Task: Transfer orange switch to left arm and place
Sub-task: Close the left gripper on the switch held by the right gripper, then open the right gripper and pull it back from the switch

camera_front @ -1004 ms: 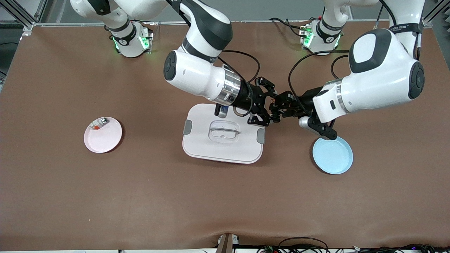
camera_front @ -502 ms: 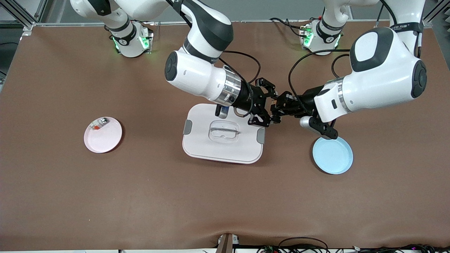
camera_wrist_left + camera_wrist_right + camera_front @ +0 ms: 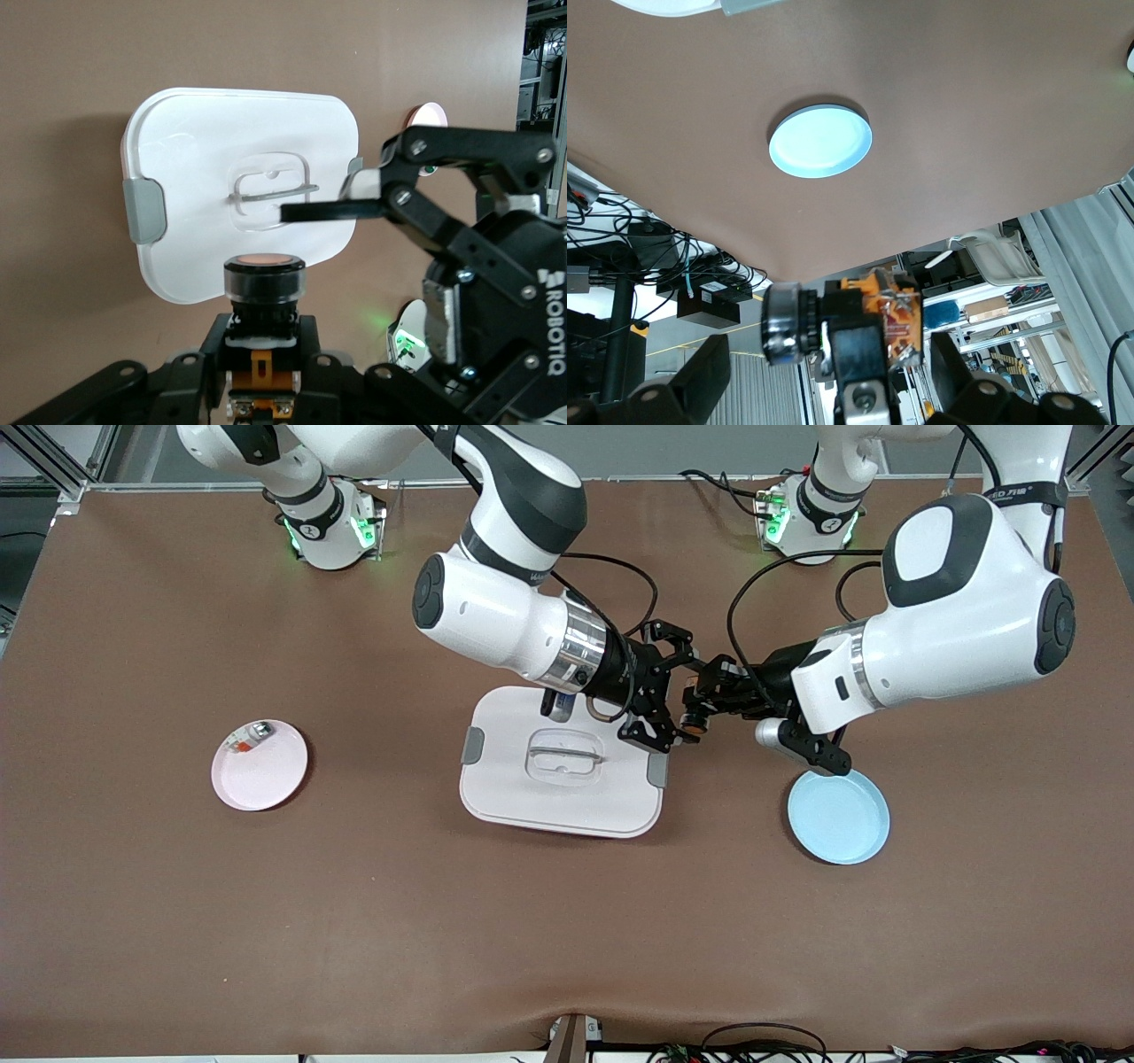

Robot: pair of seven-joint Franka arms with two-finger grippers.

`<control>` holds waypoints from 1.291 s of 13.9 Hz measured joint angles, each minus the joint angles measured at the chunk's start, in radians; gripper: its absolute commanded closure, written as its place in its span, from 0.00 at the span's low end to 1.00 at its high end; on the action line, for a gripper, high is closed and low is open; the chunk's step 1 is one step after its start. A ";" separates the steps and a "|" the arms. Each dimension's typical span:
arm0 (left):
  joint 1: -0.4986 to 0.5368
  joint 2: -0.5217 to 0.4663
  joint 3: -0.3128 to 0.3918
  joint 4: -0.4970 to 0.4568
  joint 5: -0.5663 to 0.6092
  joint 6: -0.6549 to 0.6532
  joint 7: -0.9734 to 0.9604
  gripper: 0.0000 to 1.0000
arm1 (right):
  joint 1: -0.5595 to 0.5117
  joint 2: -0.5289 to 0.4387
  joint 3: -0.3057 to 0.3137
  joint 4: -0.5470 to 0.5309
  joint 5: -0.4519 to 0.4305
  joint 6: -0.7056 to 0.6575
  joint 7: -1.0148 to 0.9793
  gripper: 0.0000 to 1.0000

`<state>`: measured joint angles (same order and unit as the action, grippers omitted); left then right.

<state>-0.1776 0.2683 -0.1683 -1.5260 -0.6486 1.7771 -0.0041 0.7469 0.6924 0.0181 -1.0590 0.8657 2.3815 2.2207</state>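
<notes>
The orange switch (image 3: pixel 692 723) is a small black push-button with an orange cap, and it hangs in the air just off the box's edge on the left arm's side. My left gripper (image 3: pixel 702 707) is shut on the switch (image 3: pixel 263 292), its pads pressed on the black body. My right gripper (image 3: pixel 671 689) stands open around the switch (image 3: pixel 842 320), its fingers (image 3: pixel 700 376) wide apart and clear of it. The white box (image 3: pixel 532 802) with grey clips lies on the table partly under the right wrist.
A light blue plate (image 3: pixel 838 817) lies near the left arm's end, nearer the front camera than the grippers. A pink plate (image 3: pixel 266 779) holding a small silvery part (image 3: pixel 249 736) lies toward the right arm's end. Black cables loop above the two wrists.
The left gripper closed on the switch. The right gripper then opened, let go of it and drew back slightly toward the box.
</notes>
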 measured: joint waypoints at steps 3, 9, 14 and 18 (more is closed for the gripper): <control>0.027 -0.022 0.005 0.003 0.008 -0.061 0.001 1.00 | 0.000 0.000 0.000 0.000 0.000 0.000 0.003 0.00; 0.083 -0.093 0.008 0.005 0.043 -0.171 0.001 1.00 | -0.017 0.001 -0.007 0.001 -0.001 -0.022 -0.078 0.00; 0.179 -0.196 0.013 0.008 0.140 -0.291 0.001 1.00 | -0.070 0.001 -0.010 0.006 -0.005 -0.189 -0.443 0.00; 0.178 -0.276 0.012 0.008 0.288 -0.315 -0.091 1.00 | -0.122 -0.001 -0.012 0.022 -0.005 -0.365 -0.816 0.00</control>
<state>0.0000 -0.0074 -0.1560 -1.5178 -0.3607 1.4624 -0.0953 0.6247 0.6917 0.0065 -1.0370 0.8604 2.0167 1.4044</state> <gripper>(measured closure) 0.656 0.000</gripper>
